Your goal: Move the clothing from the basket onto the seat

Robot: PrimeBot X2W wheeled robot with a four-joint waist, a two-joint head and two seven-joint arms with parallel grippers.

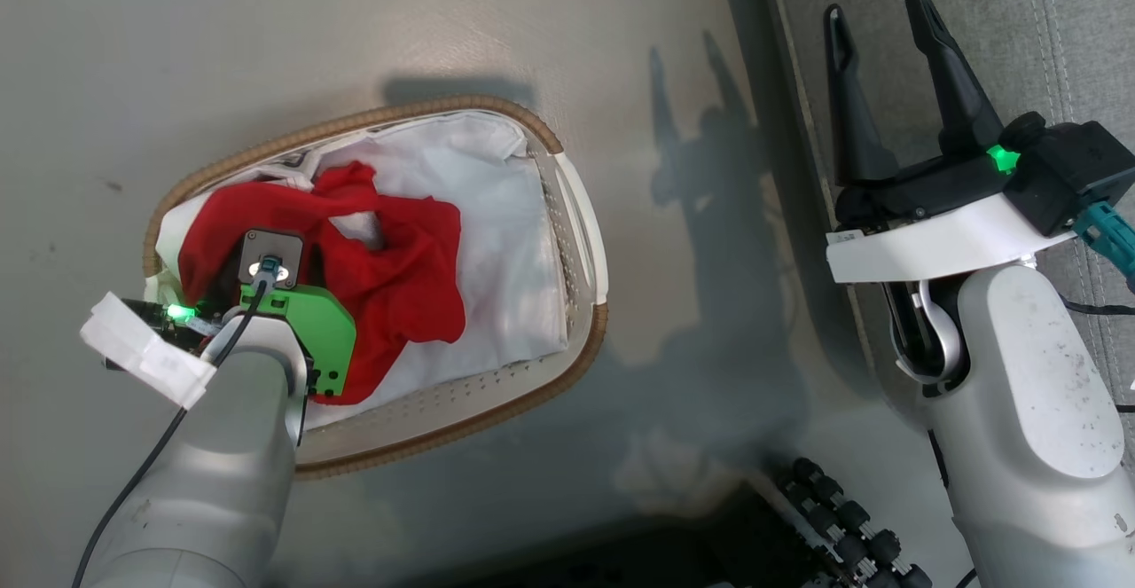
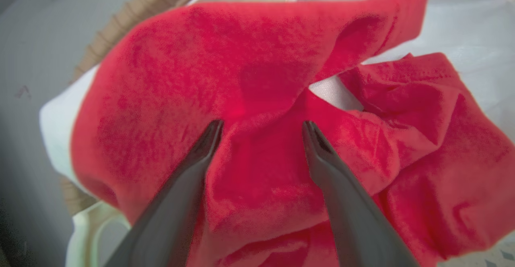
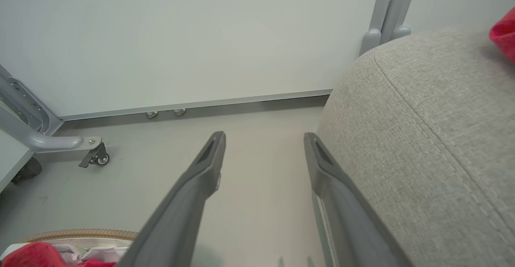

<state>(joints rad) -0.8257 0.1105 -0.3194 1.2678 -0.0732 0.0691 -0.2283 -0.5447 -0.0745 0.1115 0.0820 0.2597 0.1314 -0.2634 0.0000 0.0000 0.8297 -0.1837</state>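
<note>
The red clothing (image 1: 399,269) lies crumpled in the left half of the oval basket (image 1: 532,393), on its white liner (image 1: 505,242). My left arm reaches down into the basket and its wrist covers the fingers in the head view. In the left wrist view my left gripper (image 2: 261,128) is open, both fingertips pressed onto the red clothing (image 2: 257,57) with a raised fold between them. My right gripper (image 1: 876,7) stands open and empty at the left edge of the grey seat (image 1: 1064,38). Another red piece (image 3: 505,33) rests on the seat (image 3: 422,138).
Grey floor (image 1: 692,127) separates the basket from the seat. My dark wheeled base (image 1: 842,517) shows at the bottom. A white wall panel (image 3: 201,37) and a grey frame leg with a caster (image 3: 94,158) stand beyond the right gripper (image 3: 263,136).
</note>
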